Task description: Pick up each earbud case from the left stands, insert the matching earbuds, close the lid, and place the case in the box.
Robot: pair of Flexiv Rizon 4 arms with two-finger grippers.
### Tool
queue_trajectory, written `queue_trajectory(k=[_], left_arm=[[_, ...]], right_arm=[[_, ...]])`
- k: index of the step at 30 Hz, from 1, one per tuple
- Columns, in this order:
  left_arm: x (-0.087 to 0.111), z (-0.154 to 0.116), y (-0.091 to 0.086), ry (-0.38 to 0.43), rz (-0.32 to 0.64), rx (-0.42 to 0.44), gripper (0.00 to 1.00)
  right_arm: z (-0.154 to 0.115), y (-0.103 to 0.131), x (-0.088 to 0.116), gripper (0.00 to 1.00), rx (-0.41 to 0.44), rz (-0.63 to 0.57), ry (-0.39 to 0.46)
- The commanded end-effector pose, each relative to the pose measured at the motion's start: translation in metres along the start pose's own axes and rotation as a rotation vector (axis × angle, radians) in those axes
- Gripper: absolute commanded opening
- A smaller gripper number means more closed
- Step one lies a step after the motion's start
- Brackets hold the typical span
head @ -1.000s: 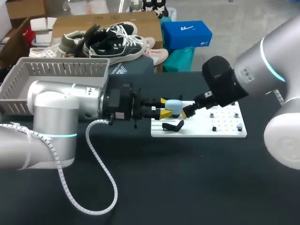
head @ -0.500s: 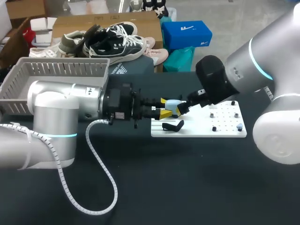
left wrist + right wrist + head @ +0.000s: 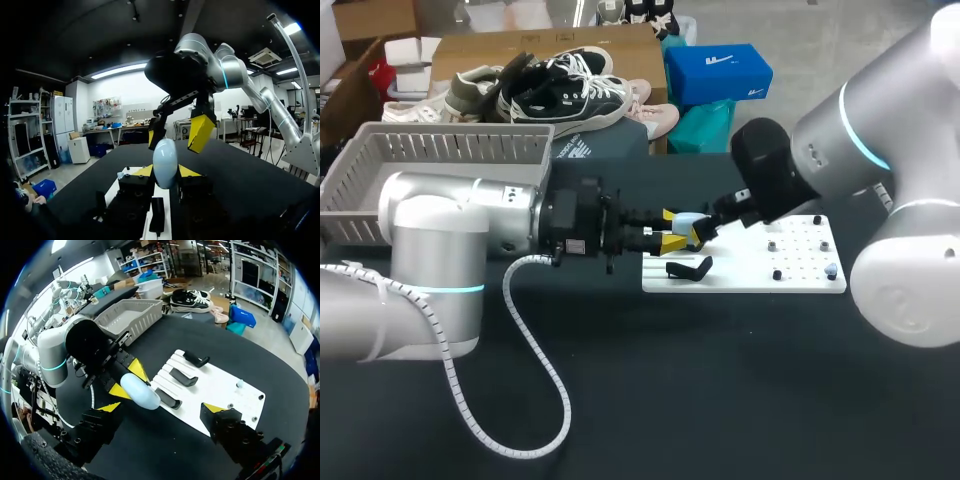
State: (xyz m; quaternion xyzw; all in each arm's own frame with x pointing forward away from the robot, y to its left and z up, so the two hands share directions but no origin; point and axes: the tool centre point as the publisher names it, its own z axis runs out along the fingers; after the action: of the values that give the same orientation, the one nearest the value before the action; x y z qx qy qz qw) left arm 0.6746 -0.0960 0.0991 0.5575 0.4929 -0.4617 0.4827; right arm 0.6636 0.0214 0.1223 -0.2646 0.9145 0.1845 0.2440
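Observation:
A light blue earbud case [image 3: 689, 221] hangs above the left end of the white board [image 3: 805, 258], lid closed, with my left gripper [image 3: 670, 229] shut on its lower part. In the left wrist view the case [image 3: 165, 161] stands upright between the left gripper's [image 3: 166, 171] yellow tips. My right gripper [image 3: 176, 135] is open, one yellow finger on each side of the case's top, apart from it. In the right wrist view the case [image 3: 140, 392] lies ahead of my right gripper [image 3: 161, 407], between its wide-spread tips. Small earbuds [image 3: 831, 270] sit on the board's right part.
Black stands [image 3: 182, 376] lie in a row on the board's left part; one stand [image 3: 690, 268] is just below the case. A grey slatted basket [image 3: 440, 150] stands at the table's back left. The left arm's white cable [image 3: 535, 360] loops over the dark tabletop.
My right arm has moved left, bringing its open fingers a little closer to the case. The left arm and the case have kept still.

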Motion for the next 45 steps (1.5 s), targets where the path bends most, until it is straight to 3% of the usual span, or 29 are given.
queue_trajectory(k=[1,31,45], left_arm=[[0.001,0.0,0.001,-0.001,0.001,0.002,0.0],[0.001,0.0,0.001,-0.001,0.001,0.002,0.0],[0.001,0.0,0.001,-0.001,0.001,0.002,0.0]], right_arm=[[0.003,0.0,-0.002,1.0,0.005,0.003,-0.001],[0.006,-0.008,-0.008,1.0,0.027,0.01,0.011],[-0.006,-0.012,-0.027,1.0,0.046,0.003,-0.027]])
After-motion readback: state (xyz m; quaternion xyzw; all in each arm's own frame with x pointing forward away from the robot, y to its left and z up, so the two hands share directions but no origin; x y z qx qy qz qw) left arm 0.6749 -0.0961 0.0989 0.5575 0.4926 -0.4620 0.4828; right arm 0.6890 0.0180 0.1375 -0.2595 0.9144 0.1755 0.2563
